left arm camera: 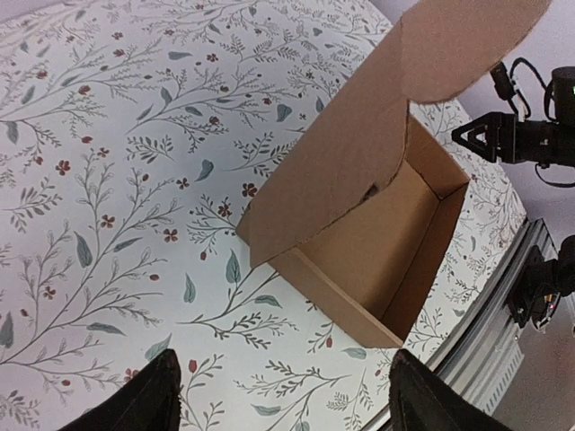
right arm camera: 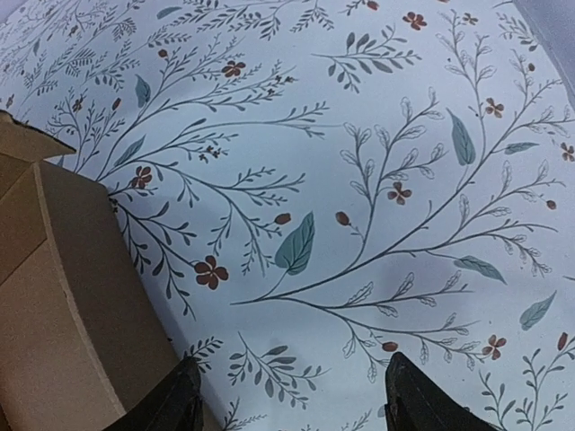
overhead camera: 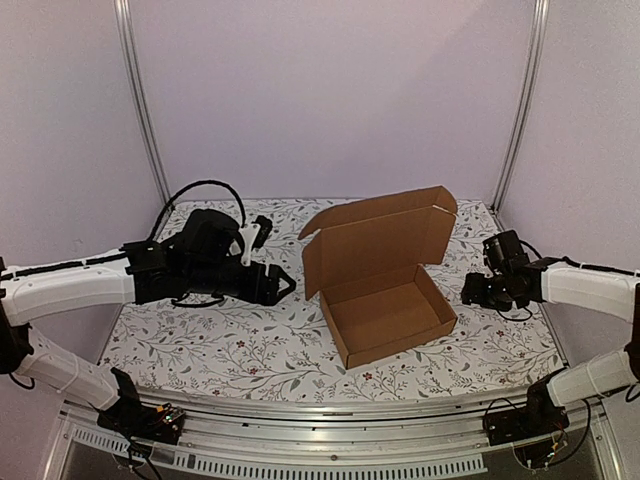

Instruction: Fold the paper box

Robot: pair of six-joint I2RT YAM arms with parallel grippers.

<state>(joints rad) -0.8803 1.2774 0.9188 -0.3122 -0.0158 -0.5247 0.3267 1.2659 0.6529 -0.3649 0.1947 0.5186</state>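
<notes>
The paper box (overhead camera: 395, 305) sits mid-table (overhead camera: 200, 345) with its tray formed and its lid (overhead camera: 380, 235) upright (closing looks like the step left), so the left gripper (overhead camera: 283, 284) and right gripper (overhead camera: 468, 292), both spread and empty beside it, must fold that lid down.

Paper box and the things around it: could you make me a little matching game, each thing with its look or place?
Things:
1 paper box
2 left gripper
3 right gripper
4 tablecloth

Descriptions:
A leaf-and-flower print
B open, right of the box in the top view
C brown, lid raised
D open, left of the box in the top view

Pairs: 1-C, 2-D, 3-B, 4-A
</notes>
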